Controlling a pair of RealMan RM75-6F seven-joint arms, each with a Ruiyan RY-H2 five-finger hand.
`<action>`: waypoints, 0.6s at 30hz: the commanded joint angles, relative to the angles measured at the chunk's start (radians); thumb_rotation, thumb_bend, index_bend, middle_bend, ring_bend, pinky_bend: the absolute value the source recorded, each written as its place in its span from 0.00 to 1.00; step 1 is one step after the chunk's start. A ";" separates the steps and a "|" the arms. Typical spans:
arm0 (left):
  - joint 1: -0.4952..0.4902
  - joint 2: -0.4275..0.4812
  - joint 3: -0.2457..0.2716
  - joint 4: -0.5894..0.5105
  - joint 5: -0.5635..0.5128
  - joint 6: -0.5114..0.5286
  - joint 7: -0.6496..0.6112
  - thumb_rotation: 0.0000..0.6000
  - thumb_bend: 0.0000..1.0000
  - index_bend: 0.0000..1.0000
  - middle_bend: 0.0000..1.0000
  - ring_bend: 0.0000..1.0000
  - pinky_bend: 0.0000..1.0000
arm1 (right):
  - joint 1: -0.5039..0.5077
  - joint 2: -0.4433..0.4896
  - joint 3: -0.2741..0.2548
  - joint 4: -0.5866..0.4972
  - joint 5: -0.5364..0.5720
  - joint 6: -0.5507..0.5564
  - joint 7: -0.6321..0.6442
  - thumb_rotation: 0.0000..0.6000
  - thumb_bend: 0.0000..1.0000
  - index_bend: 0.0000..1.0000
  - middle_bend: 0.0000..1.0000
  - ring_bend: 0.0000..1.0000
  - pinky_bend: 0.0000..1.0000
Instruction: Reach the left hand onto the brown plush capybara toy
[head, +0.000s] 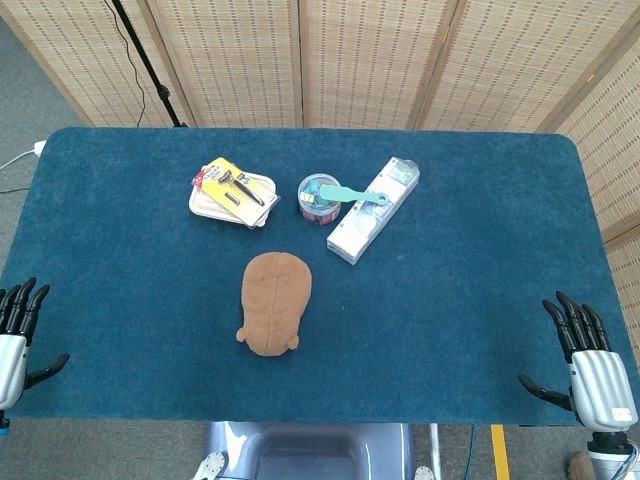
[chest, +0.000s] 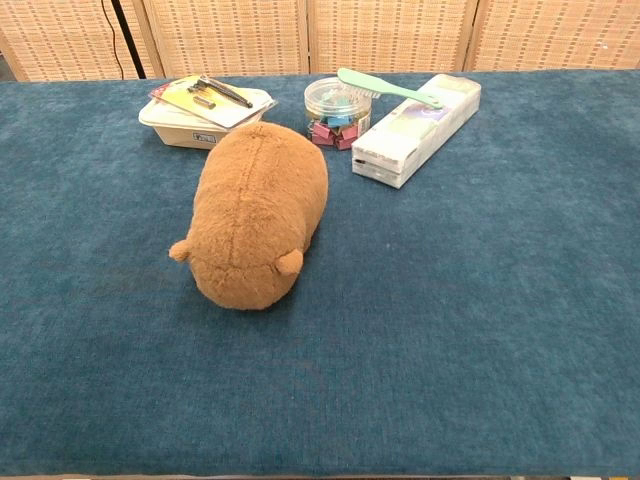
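head view shows the left hand (head: 18, 335) empty, fingers spread, at the table's near left edge, with the capybara toy (head: 274, 302) lying lengthwise mid-table, to its right and nearer it than the right hand (head: 585, 365).

The left hand (head: 15, 335) is cut by the head view's edge, and absent from the chest view

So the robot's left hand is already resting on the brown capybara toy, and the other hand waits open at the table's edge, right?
Not quite. The left hand is not on the brown capybara toy; it sits open at the table's near left edge, well apart from the toy, as the head view shows. The right hand does wait open at the opposite edge.
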 joint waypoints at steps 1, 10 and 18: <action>0.000 0.002 -0.001 -0.002 -0.001 0.000 -0.003 1.00 0.00 0.00 0.00 0.00 0.00 | 0.001 0.000 -0.001 0.000 -0.001 -0.001 0.000 1.00 0.00 0.00 0.00 0.00 0.00; -0.001 0.006 0.002 -0.003 0.004 -0.004 0.001 1.00 0.00 0.00 0.00 0.00 0.00 | 0.004 0.000 -0.006 -0.001 0.000 -0.013 -0.001 1.00 0.00 0.00 0.00 0.00 0.00; -0.049 -0.003 -0.005 0.023 0.078 -0.009 -0.025 1.00 0.00 0.00 0.00 0.00 0.00 | 0.002 0.007 -0.006 -0.008 0.007 -0.012 0.009 1.00 0.00 0.00 0.00 0.00 0.00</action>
